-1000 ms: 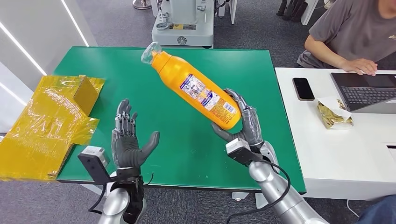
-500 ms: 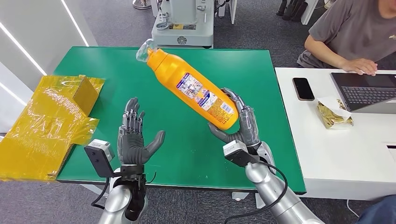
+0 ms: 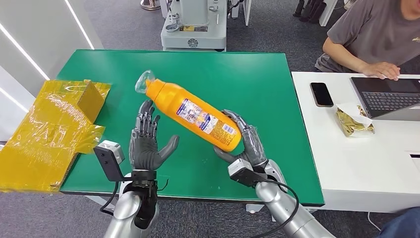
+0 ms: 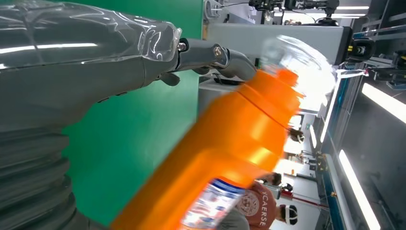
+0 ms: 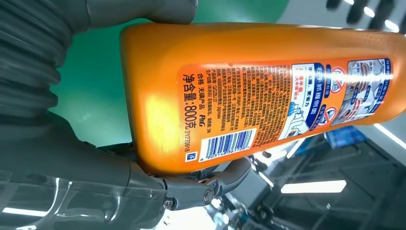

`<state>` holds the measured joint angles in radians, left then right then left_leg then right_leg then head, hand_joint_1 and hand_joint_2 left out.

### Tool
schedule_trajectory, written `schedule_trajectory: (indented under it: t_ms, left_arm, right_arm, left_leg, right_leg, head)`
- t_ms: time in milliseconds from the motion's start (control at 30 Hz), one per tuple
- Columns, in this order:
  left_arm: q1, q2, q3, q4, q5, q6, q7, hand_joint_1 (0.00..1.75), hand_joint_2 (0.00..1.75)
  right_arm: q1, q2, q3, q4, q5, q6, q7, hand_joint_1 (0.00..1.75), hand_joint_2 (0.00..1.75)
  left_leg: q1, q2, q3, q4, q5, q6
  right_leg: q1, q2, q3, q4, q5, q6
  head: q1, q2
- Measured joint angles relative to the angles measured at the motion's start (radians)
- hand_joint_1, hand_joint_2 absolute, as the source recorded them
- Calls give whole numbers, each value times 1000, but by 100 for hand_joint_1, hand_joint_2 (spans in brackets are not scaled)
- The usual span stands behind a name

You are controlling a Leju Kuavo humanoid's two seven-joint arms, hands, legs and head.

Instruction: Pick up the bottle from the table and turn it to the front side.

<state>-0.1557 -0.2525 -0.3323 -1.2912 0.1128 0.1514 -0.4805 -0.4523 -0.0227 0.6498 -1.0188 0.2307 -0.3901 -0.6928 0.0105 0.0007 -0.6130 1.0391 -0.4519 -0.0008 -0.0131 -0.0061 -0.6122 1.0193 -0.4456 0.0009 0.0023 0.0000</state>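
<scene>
Nearest, the two silver arms are rising from below over the front edge of the green table (image 3: 277, 94). The left hand (image 3: 145, 144) is standing palm up with its fingers spread and nothing in it, just beside the neck end of the bottle (image 3: 190, 110). The right hand (image 3: 243, 145) is gripping the bottle by its base end, thumb on one side and fingers curling around the other, and is holding it in the air above the table, tilted so the neck is pointing up and toward the robot's left.

Closer in, the right wrist view is showing the bottle's back label (image 5: 282, 103): a barcode, dense Chinese small print, a line reading "800" with Chinese characters, and the code "21270918". The rest is too fine to read. The clear cap (image 4: 299, 60) over the orange neck is looking blurred in the left wrist view.

Further left, crumpled yellow plastic wrap (image 3: 47, 131) is lying partly on the table corner. To the right, a white table (image 3: 356, 153) is carrying a black phone (image 3: 322, 93), a gold foil packet (image 3: 352, 122) and a laptop (image 3: 389, 96), where a person (image 3: 376, 37) in a grey shirt is sitting with a hand at the laptop's edge. Beyond the green table, a grey machine base (image 3: 194, 27) is standing on the floor.
</scene>
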Motion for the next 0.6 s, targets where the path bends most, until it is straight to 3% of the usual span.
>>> schedule_trajectory:
  t_ms: [600]
  left_arm:
    - [-45, -16, 0, 68, 24, -13, -7, 0, 175]
  right_arm:
    - [-36, 33, 43, 129, -27, 28, 1, 175, 175]
  left_leg:
    - [0, 0, 0, 0, 0, 0]
  right_leg:
    - [0, 0, 0, 0, 0, 0]
  head:
    - [0, 0]
